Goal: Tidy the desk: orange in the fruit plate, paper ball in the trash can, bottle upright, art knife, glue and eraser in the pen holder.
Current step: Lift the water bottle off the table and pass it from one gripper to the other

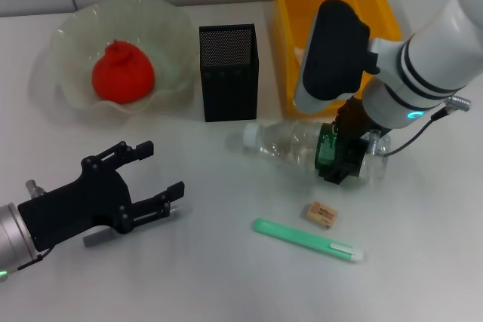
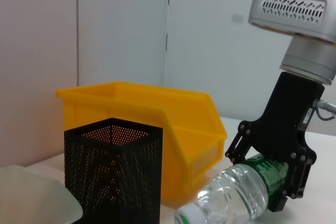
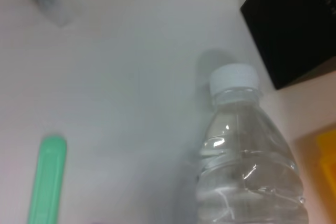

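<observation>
From the head view, we have our right gripper (image 1: 343, 157) clamped across the green label band of the bottle (image 1: 302, 143), which lies on its side just in front of the trash can (image 1: 229, 72), cap toward our left; gripping at the band, near the base, looks meant to let us swing the cap end up. The orange (image 1: 123, 73) already sits in the fruit plate (image 1: 72, 32), while the eraser (image 1: 322, 214) and a green stick (image 1: 306, 240) wait on the desk (image 1: 423, 262). Our left gripper (image 1: 147, 179) hovers low with fingers spread wide, holding nothing. From the left wrist view, the bottle (image 2: 231, 198) rests between the black jaws beside the trash can (image 2: 173, 124). From the right wrist view, we see the white cap (image 3: 234, 78) resting near the desk surface.
</observation>
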Tool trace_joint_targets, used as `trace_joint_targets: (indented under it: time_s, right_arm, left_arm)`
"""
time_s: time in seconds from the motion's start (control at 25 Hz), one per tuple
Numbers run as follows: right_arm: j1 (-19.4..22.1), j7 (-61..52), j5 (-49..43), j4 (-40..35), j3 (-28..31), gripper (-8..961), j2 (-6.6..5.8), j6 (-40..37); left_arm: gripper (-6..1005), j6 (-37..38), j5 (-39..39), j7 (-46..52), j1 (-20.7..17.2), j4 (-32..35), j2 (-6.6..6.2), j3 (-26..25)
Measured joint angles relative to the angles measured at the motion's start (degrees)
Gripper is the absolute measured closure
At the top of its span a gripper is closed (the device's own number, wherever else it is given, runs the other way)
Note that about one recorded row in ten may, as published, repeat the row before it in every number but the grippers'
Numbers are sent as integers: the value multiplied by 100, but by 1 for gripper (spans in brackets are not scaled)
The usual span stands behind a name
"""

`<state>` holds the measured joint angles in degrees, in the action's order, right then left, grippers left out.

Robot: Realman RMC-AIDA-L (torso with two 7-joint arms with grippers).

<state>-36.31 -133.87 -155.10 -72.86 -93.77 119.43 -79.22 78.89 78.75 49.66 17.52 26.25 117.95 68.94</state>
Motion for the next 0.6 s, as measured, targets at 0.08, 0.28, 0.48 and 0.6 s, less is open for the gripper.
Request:
trace_joint_targets:
  time_s: [0.08, 0.28, 0.48, 0.6]
  right_arm:
    - [152, 8, 9, -256, 28, 183, -4, -24]
    - [553, 66, 203, -962, 89, 183, -15, -235]
    - [813, 79, 329, -1444, 216, 184, -15, -481]
    - [1028, 87, 471, -1786, 252, 184, -11, -542]
  left_arm:
    - [170, 58, -16, -2, -31, 12, 0, -27]
    - [170, 142, -37, -68, -67, 30, 0, -38]
    - [170, 252, -44, -71, -66, 36, 0, -61]
    - [171, 252, -44, -71, -66, 36, 0, -61]
